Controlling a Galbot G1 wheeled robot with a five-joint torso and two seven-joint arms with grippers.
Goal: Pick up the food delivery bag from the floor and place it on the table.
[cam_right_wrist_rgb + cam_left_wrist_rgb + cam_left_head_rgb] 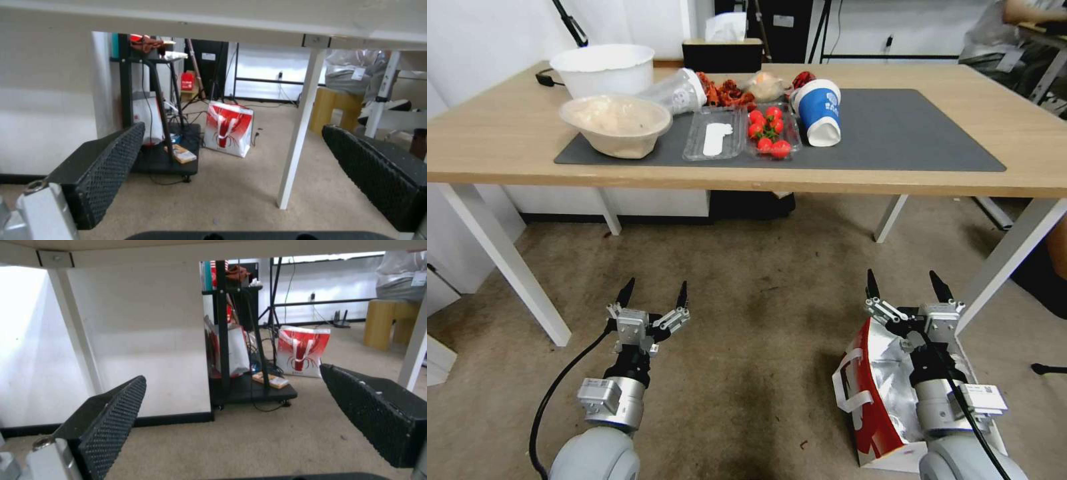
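Left claw hangs low over the floor, its two black ribbed fingers spread wide with nothing between them. Overhead runs the underside of the desk, one white leg coming down beside a white wall panel. Past the gap between the fingers stands a black wheeled rack stuffed with bags and cables. Beyond it, a red-and-white bag with white handles sits upright on the carpet, near a yellow stool.
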